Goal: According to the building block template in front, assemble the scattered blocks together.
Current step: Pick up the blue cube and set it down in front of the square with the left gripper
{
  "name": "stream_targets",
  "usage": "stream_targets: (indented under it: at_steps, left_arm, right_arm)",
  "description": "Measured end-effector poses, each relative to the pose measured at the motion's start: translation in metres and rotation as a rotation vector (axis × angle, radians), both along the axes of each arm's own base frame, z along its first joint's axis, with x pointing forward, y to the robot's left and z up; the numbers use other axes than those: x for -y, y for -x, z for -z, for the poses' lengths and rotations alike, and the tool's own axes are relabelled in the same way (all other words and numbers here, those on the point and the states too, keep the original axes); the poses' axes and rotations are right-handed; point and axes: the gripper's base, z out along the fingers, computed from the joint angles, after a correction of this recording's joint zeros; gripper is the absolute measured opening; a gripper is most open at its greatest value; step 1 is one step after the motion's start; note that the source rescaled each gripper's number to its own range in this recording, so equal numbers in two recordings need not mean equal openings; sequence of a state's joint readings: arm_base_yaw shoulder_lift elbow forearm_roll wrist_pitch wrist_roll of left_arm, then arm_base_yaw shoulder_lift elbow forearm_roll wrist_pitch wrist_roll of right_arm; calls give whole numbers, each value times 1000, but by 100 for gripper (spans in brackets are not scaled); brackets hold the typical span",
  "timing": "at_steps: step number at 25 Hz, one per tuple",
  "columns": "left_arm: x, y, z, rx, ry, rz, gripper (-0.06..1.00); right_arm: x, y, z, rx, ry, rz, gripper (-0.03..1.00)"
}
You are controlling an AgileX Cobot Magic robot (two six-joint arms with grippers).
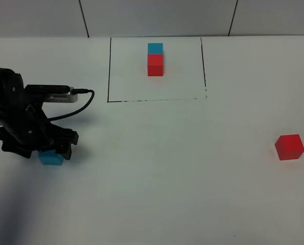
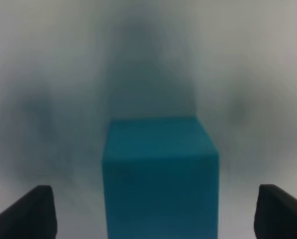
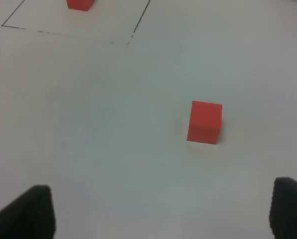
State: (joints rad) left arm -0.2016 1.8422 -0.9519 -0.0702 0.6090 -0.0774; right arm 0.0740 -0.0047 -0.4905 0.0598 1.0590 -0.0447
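Cyan cube [image 2: 161, 174], btwn spread L tool [image 2: 158, 211]

White tabletop [image 1: 157, 194] under even light, pale wall [image 1: 157, 18] with dark seams behind.

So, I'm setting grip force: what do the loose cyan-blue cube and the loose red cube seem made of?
The loose cyan-blue cube looks like plastic or painted wood, matte: even colour, no glare. The loose red cube looks alike, matte with crisp edges. Foam cannot be ruled out.
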Motion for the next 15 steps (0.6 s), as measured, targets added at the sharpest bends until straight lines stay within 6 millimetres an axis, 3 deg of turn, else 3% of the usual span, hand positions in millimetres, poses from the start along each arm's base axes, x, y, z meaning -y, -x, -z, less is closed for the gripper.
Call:
stream_targets:
  at_steps: [3,5,7,9,10,15]
  left_arm:
    - [1,-2,8,-5,10,-18,83]
    - [2,-3,11,-7,13,-24,69]
    - [2,-3,12,-8,13,-24,43]
    - [2,-3,12,-8,13,-25,7]
    - [2,-4,12,-8,13,-24,0]
    - [11,-17,-6,-17,14,56,0]
  right_arm:
    - [0,0,0,0,0,0,74]
    - [0,0,0,0,0,0,74]
    - [0,0,0,0,0,0,74]
    - [0,0,0,0,0,0,74]
    - [0,0,0,0,0,0,74]
    - [0,0,0,0,0,0,74]
